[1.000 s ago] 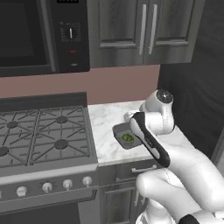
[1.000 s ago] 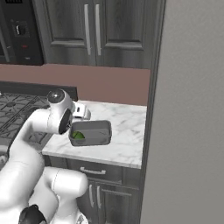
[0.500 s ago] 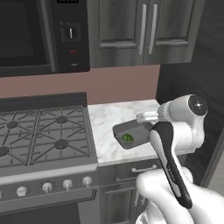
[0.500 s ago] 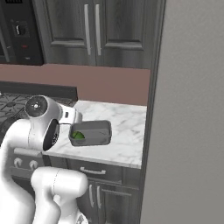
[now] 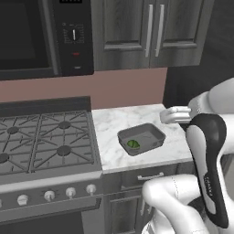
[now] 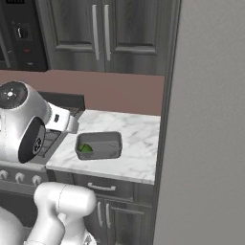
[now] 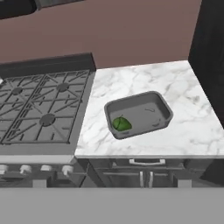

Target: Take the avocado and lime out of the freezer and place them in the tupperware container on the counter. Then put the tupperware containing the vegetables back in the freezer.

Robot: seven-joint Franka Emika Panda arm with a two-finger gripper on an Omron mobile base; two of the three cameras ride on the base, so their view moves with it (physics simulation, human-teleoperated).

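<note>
The tupperware container (image 5: 147,134) (image 6: 103,143) (image 7: 146,112), a shallow dark grey tub, sits on the white marble counter (image 5: 114,123) (image 7: 183,87) beside the stove. One small green fruit (image 5: 133,144) (image 6: 85,149) (image 7: 121,124) lies in the tub's stove-side corner; whether it is the avocado or the lime I cannot tell, and the other is out of view. My gripper (image 5: 168,115) (image 6: 72,123) hovers in front of the counter, apart from the tub, open and holding nothing. The freezer's flat grey face (image 6: 210,124) fills the right of the right base view.
A black gas stove (image 5: 41,141) (image 7: 41,109) adjoins the counter's left side, with knobs (image 5: 48,195) along its front. Dark wood cabinets (image 5: 146,32) (image 6: 103,33) hang above, with a microwave (image 5: 32,36) over the stove. A drawer (image 7: 144,162) sits under the counter edge.
My hand has drawn back from above the tub, up and off to the right in the left base view. The green fruit stays in the tub.
</note>
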